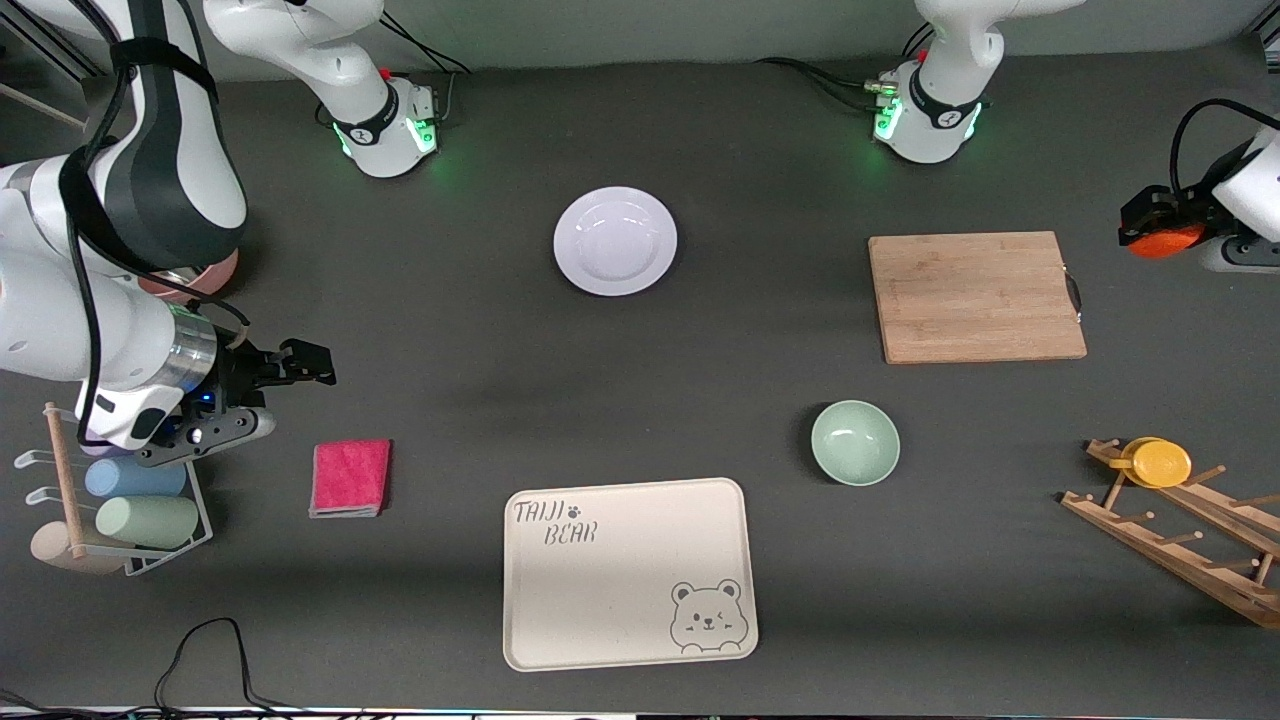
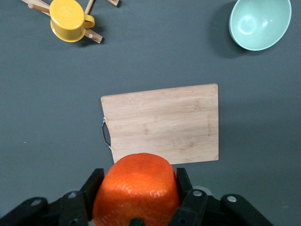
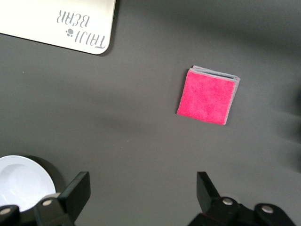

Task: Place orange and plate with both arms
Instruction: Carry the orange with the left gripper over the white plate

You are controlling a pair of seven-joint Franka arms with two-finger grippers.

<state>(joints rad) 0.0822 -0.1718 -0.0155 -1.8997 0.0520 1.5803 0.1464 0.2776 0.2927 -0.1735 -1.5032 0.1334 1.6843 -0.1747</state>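
My left gripper (image 2: pixel 136 214) is clamped on the orange (image 2: pixel 136 188), up over the table's left-arm end. Right gripper (image 3: pixel 141 188) waits, fingers spread, over bare table. Plate (image 1: pixel 615 241) sits near the bases. Carry level, lower before releasing.

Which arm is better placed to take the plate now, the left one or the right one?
Probably the right. The right gripper is open and empty, while the left gripper is shut on the orange. The plate lies untouched on the table.
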